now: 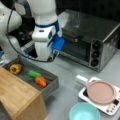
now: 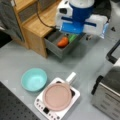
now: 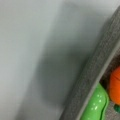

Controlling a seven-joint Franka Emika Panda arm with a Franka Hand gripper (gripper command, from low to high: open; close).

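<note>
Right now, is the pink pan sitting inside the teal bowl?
No, in a front view the pink pan rests on the white cooktop, apart from the teal bowl.

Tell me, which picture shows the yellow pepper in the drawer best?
A front view shows it best: the yellow pepper lies in full sight at the far left end of the grey drawer, apart from the green vegetable and carrot. The arm hides it in another front view; the wrist view misses it.

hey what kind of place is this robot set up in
Probably a mock kitchen on a lab bench: a toaster oven, a pink pan on a small white cooktop, and an open grey drawer holding toy vegetables. The gripper hangs above the counter beside that drawer.
</note>
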